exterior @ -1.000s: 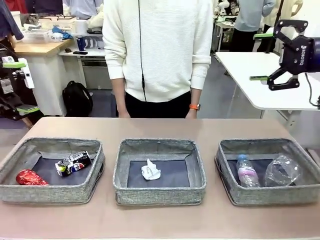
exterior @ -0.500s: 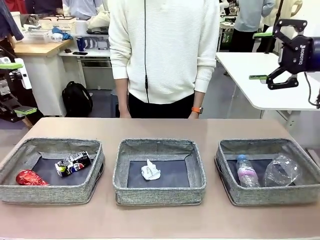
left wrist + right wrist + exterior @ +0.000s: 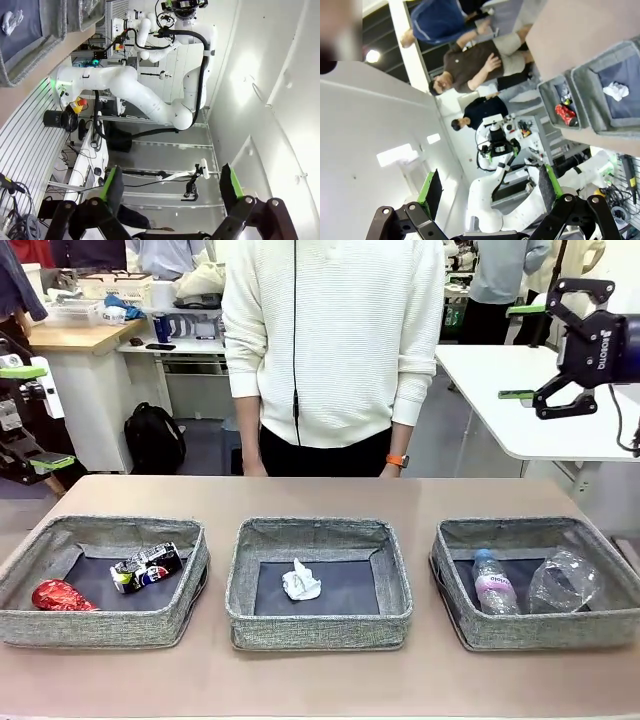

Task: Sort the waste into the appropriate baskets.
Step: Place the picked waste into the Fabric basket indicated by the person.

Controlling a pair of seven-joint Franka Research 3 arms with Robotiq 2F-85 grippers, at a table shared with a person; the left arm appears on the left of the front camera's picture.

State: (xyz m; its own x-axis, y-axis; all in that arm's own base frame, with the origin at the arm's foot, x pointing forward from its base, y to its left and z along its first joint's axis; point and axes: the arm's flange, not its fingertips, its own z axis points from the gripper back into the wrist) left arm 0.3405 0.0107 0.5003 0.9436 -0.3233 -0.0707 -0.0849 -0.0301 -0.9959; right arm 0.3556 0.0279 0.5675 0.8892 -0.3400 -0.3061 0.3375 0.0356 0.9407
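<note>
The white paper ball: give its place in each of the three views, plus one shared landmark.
Front view: the white paper ball lies on the dark bottom of the middle basket.
Left wrist view: at the top left corner, in a basket.
Right wrist view: at the right edge, in a basket.
Shared landmark: the grey woven middle basket around it.

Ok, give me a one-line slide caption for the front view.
Waste sorted: two cans in the left basket, paper ball in the middle, bottle and plastic container right.
</note>
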